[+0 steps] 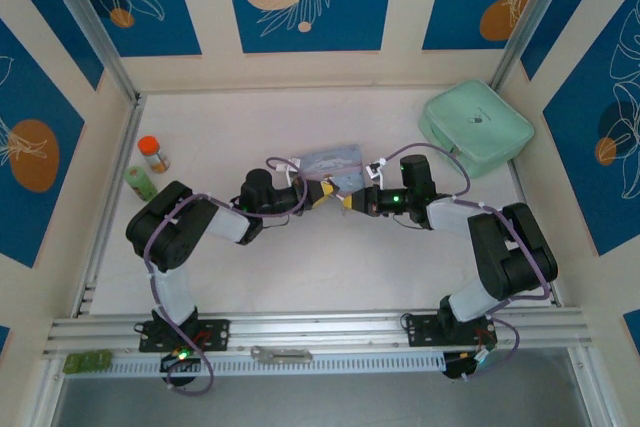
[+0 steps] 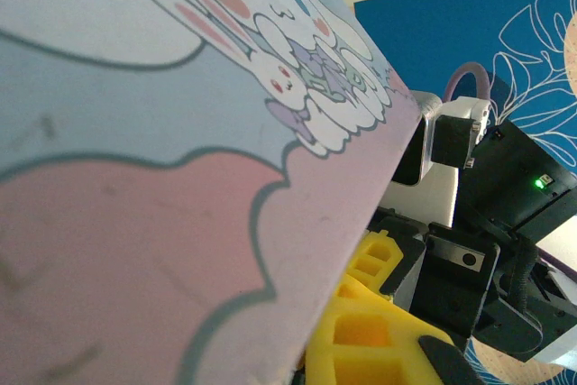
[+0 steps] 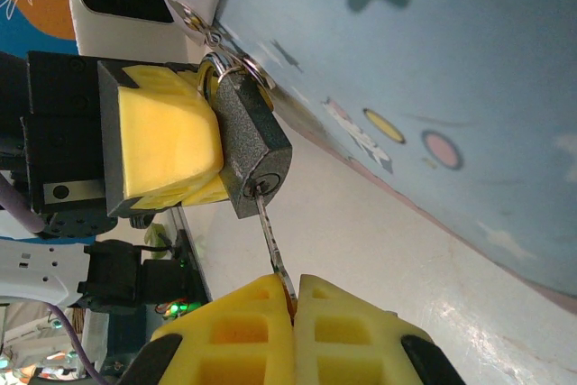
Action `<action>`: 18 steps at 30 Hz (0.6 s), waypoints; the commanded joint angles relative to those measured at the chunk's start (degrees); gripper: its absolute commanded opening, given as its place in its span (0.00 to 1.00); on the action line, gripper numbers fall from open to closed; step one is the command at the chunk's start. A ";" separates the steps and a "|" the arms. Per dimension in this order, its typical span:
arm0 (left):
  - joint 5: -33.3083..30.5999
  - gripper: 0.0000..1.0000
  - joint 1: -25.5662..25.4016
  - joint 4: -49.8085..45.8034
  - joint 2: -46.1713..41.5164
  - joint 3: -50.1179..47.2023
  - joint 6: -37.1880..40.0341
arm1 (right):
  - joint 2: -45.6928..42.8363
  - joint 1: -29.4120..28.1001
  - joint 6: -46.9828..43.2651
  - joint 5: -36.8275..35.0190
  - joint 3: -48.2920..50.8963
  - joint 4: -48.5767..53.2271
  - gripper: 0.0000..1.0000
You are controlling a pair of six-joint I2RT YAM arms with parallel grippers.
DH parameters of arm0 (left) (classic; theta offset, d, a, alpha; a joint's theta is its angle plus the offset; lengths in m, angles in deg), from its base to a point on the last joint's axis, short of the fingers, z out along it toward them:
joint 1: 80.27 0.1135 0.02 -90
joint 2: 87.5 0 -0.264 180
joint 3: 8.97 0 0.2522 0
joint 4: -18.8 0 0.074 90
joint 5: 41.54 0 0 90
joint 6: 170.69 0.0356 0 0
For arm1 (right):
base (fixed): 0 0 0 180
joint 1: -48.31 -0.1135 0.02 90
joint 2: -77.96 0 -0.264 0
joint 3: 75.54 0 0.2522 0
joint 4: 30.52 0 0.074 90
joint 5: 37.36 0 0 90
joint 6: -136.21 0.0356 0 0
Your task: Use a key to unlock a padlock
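Observation:
In the right wrist view the dark padlock (image 3: 252, 146) is clamped between the yellow fingers (image 3: 167, 146) of my left gripper (image 1: 322, 194), which is shut on it. A ring of spare keys (image 3: 216, 33) hangs at its shackle. The thin silvery key (image 3: 270, 236) has its tip in the keyhole, and its head is pinched by my right gripper (image 3: 295, 299), shut on it. From above, the right gripper (image 1: 352, 202) meets the left one tip to tip at the table's middle. In the left wrist view the tin hides the padlock.
A pale blue tin with bunny pictures (image 1: 330, 162) lies right behind the two grippers and looms close in both wrist views (image 2: 180, 132) (image 3: 433, 87). A mint green pouch (image 1: 476, 127) sits at the back right. An orange-capped bottle (image 1: 153, 154) and a green item (image 1: 141, 184) stand at the left.

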 commanded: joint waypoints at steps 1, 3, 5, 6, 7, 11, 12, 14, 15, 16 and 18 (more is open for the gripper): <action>3.64 0.00 -0.78 3.80 -1.10 1.88 0.28 | 0.49 0.26 -0.84 0.02 -2.98 -0.21 0.00; 4.34 0.00 -1.02 3.27 -1.35 2.11 0.42 | 1.01 0.02 -1.04 -0.25 -4.11 -0.06 0.00; 4.72 0.00 -1.35 2.74 -1.69 2.26 0.44 | 1.46 -0.50 -1.50 -0.68 -5.21 0.58 0.00; 4.94 0.00 -1.53 2.66 -1.76 2.33 0.39 | 1.65 -0.88 -2.03 -1.05 -5.98 1.36 0.00; 5.16 0.00 -1.65 2.55 -1.72 2.39 0.37 | 1.83 -1.26 -2.46 -1.42 -6.59 2.06 0.00; 5.69 0.00 -1.92 2.55 -1.54 2.78 0.14 | 1.76 -3.06 -5.24 -4.83 -8.31 5.68 0.00; 5.85 0.00 -1.89 2.67 -1.46 2.88 0.02 | 1.37 -3.78 -6.78 -6.85 -8.88 7.44 0.00; 6.17 0.00 -1.93 2.71 -1.36 3.09 -0.04 | 0.41 -4.87 -9.39 -10.59 -9.61 10.26 0.00; 6.30 0.00 -1.92 2.67 -1.36 3.24 -0.09 | -0.03 -5.18 -10.39 -11.86 -9.82 11.10 0.00; 6.55 0.00 -1.92 2.57 -1.36 3.42 -0.01 | -0.34 -5.26 -11.02 -12.65 -10.02 11.75 0.00; 6.96 0.00 -1.92 2.64 -1.12 3.70 0.03 | -0.43 -5.01 -11.96 -13.24 -10.48 12.41 0.00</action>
